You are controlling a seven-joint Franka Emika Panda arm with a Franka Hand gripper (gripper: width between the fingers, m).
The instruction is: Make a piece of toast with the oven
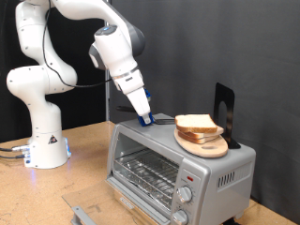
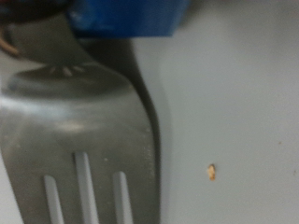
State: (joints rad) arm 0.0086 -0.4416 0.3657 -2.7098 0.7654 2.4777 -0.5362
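The silver oven [image 1: 202, 178] stands at the exterior view's lower right, with its wire rack [image 1: 145, 173] showing and two knobs on its right panel. Two pale bread slices [image 1: 198, 124] lie stacked on a round wooden plate [image 1: 208, 147] on the oven's top. My gripper [image 1: 143, 118], with blue fingertips, is down on the oven's top, to the left of the plate. It is at a slotted metal spatula [image 2: 79, 140] that lies flat there. A blue fingertip [image 2: 126, 14] shows just above the blade in the wrist view.
A black upright stand [image 1: 223, 105] rises behind the plate. The oven door [image 1: 94, 208] looks folded down at the front. A small crumb [image 2: 212, 171] lies on the grey oven top [image 2: 234, 84]. The arm's base [image 1: 45, 145] stands on the wooden table at the left.
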